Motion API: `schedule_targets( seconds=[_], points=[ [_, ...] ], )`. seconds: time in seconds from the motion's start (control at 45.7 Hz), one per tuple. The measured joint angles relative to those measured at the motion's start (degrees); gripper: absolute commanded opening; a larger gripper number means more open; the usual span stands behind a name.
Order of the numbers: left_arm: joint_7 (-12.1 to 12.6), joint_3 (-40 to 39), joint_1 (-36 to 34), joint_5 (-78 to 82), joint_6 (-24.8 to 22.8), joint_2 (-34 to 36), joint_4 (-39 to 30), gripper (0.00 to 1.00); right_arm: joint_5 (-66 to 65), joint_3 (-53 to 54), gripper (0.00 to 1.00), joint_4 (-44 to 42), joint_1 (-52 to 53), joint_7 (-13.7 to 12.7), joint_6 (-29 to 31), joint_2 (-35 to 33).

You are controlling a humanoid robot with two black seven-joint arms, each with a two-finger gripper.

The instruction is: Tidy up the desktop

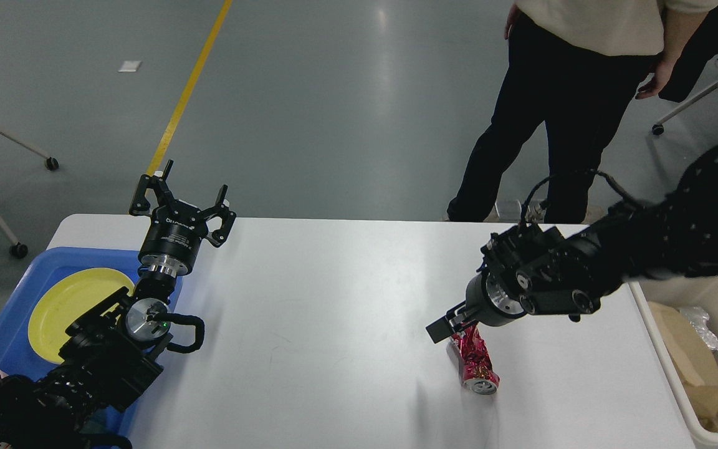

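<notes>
1. The white table fills the lower middle of the frame, from its far edge about halfway up down to the bottom edge.
2. A crushed red can lies on its side on the table, right of centre and low in the frame, its silver end toward the bottom.
3. The right claw hangs at the upper end of the can, right at it or just above; whether it touches cannot be told. It shows as a dark, narrow tip and its two fingers cannot be told apart, so how far it is open is unclear.
4. The right arm comes in from the right edge and crosses above the table's right end.
5. The left claw stands at the left of the frame over the table's far left corner, pointing toward the top. Its fingers are spread wide and hold nothing.
6. A blue tray sits at the lower left on the table, partly hidden by the left arm, with a yellow plate lying in it.
7. A cream bin stands at the lower right, against the table's right edge, with brown paper and clear plastic inside.
8. A person in black trousers and a cream top stands at the upper right, beyond the table's far edge.
</notes>
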Motion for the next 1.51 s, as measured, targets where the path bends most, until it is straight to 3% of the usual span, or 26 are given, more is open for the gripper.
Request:
schedule_targets(
  seconds=[0.219, 1.312, 1.378, 1.509],
  points=[
    [0.0, 0.0, 0.0, 0.0, 0.0, 0.0, 0.0, 0.97, 0.9, 0.5, 1.00, -9.1, -9.1, 0.2, -0.7, -0.8],
    [0.0, 0.0, 0.0, 0.0, 0.0, 0.0, 0.0, 0.97, 21.4, 2.5, 0.99, -15.3, -18.1, 0.1, -0.7, -2.5],
    [0.0, 0.0, 0.0, 0.0, 0.0, 0.0, 0.0, 0.97, 21.4, 2.5, 0.92, -15.4, -18.1, 0.1, -0.7, -2.5],
    [0.0, 0.0, 0.0, 0.0, 0.0, 0.0, 0.0, 0.97, 21.4, 2.5, 0.55, -15.8, -18.1, 0.1, -0.6, -2.5]
  ],
)
